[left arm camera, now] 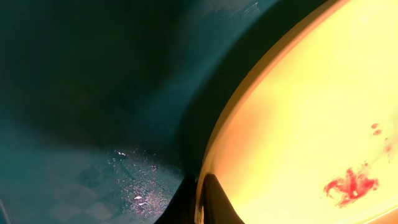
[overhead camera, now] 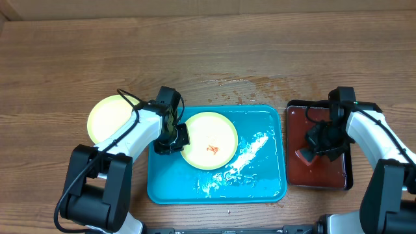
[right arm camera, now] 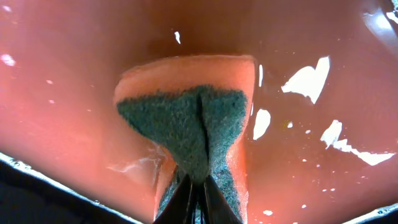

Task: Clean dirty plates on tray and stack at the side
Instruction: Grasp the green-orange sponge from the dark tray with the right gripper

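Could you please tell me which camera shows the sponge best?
Right wrist: the sponge sits mid-frame, pinched by the right claw. Overhead shows only a dark shape on the red tray; the left wrist shows none.

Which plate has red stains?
The plate on the blue tray, its rim pinched by the left tool; the other plate, out on the table, looks clean.

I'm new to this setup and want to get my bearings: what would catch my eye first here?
A yellow-green plate with a red smear sits in the blue tray at the centre, its left rim pinched by the left fingers. On the right, the right fingers pinch a sponge in the dark red tray. A second plate lies on the table at the left, partly under the left arm.
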{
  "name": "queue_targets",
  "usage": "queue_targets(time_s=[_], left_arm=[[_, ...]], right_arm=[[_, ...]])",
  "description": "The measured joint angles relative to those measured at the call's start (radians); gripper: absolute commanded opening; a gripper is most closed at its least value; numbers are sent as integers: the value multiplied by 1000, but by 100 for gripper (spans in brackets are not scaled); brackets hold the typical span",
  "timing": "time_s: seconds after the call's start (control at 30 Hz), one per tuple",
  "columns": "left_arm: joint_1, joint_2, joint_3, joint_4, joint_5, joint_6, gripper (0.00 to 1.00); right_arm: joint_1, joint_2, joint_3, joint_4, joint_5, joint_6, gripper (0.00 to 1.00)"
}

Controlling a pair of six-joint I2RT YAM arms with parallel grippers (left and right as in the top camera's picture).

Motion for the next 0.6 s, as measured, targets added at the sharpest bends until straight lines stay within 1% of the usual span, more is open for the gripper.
queue_targets(time_s=[0.03, 0.07, 0.1, 0.17, 0.23, 0.27, 0.43, 0.6], left_arm=[[0, 0, 0, 0, 0, 0, 4], [0, 0, 0, 0, 0, 0, 4], [0, 0, 0, 0, 0, 0, 4], [0, 0, 0, 0, 0, 0, 4], [0, 0, 0, 1, 0, 0, 4], [0, 0, 0, 1, 0, 0, 4], [0, 0, 0, 0, 0, 0, 4], [0, 0, 0, 0, 0, 0, 4]], right_arm=[[0, 1, 0, -2, 1, -3, 23], [0, 1, 0, -8, 4, -10, 29], [0, 1, 0, -11, 6, -5, 33], [0, 2, 0, -17, 15, -22, 18], [0, 2, -10, -6, 19, -17, 11], [0, 2, -20, 8, 21, -30, 4], [0, 2, -45, 38, 21, -38, 4], [0, 2, -42, 48, -10, -93, 4]])
